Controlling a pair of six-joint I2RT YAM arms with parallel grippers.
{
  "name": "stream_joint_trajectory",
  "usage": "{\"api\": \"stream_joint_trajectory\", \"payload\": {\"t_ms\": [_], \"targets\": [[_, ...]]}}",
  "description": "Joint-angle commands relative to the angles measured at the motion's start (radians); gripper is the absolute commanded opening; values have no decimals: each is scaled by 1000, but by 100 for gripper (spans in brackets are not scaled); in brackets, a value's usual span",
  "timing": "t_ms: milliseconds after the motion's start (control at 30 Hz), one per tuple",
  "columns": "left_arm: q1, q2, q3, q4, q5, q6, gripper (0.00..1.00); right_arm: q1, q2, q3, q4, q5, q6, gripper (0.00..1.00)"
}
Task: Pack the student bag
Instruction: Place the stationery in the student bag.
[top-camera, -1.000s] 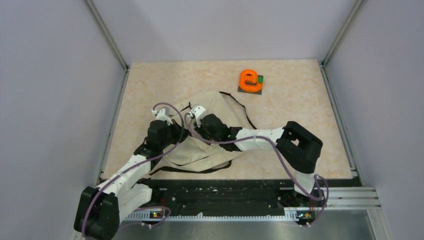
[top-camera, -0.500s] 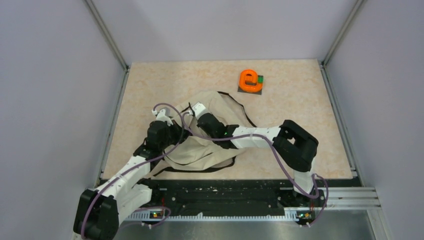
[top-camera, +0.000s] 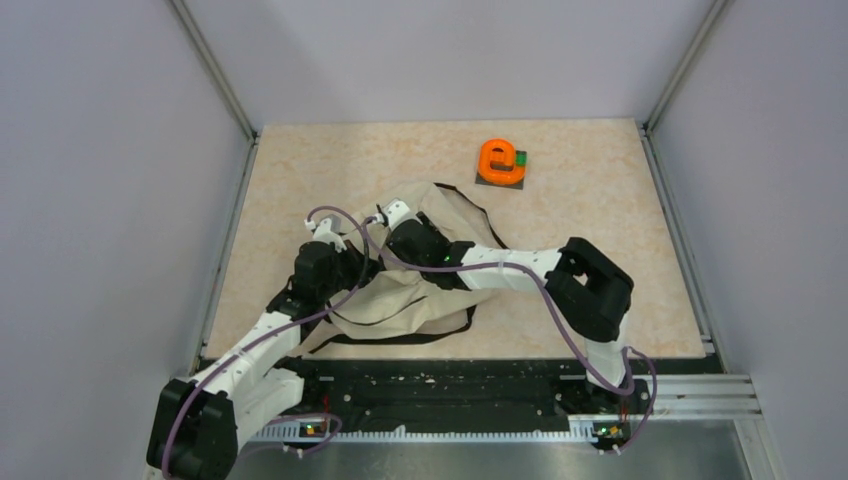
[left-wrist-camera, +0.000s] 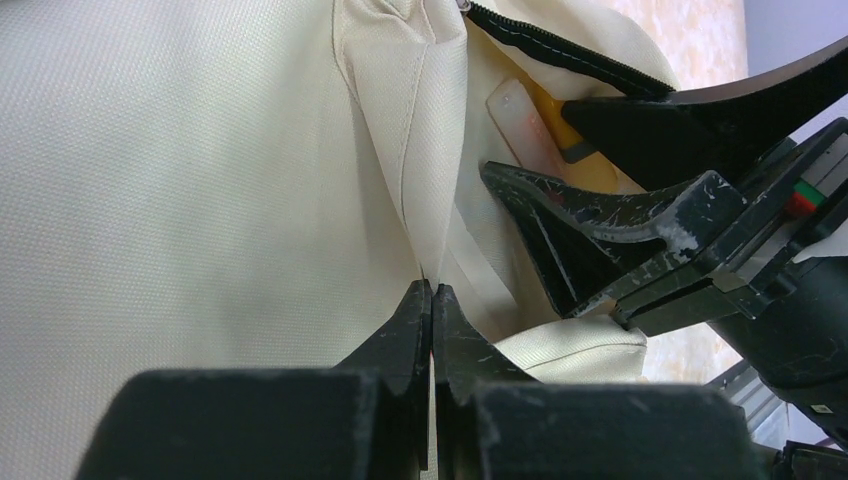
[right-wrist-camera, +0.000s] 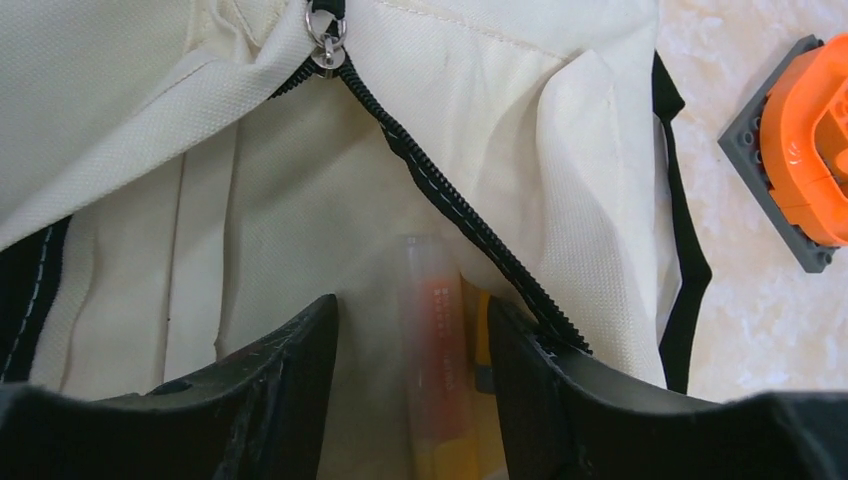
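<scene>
At the middle of the tabletop (top-camera: 300, 170), I have the left gripper (left-wrist-camera: 431, 300) pinched shut on a fold of the large soft cream fabric student bag (left-wrist-camera: 200, 180). The right gripper (right-wrist-camera: 410, 305) stands part open in the bag's unzipped mouth, its jaws either side of a translucent orange-tinted tube (right-wrist-camera: 430, 380).

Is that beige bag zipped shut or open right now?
Open. The student bag has its black zipper parted, and a clear orange stick shows inside through the gap.

White arm links (top-camera: 500, 272), bulky black joints (top-camera: 595, 290), purple-grey cables (top-camera: 327, 209) looping alongside; black end effector fingers (left-wrist-camera: 620, 215) (scuffed, paint chipped).
</scene>
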Motion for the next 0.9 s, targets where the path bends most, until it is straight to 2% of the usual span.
{"api": "stream_joint_trajectory", "payload": {"t_ms": [0, 233, 400, 600, 733, 867], "targets": [[7, -12, 14, 30, -11, 2, 0, -17, -34, 22, -55, -31, 1, 59], [7, -9, 14, 36, -4, -4, 0, -3, -145, -16, -12, -226, 68, 65], [7, -2, 17, 39, -1, -6, 0, -1, -248, -77, 70, -425, 144, 65], [7, 8, 19, 50, 5, -9, 0, 1, -350, -151, 147, -640, 163, 66], [7, 22, 17, 69, 25, -10, 0, 1, -368, -190, 193, -639, 166, 69], [6, 26, 13, 80, 57, -7, 0, 2, -303, -159, 220, -755, 113, 69]]}}
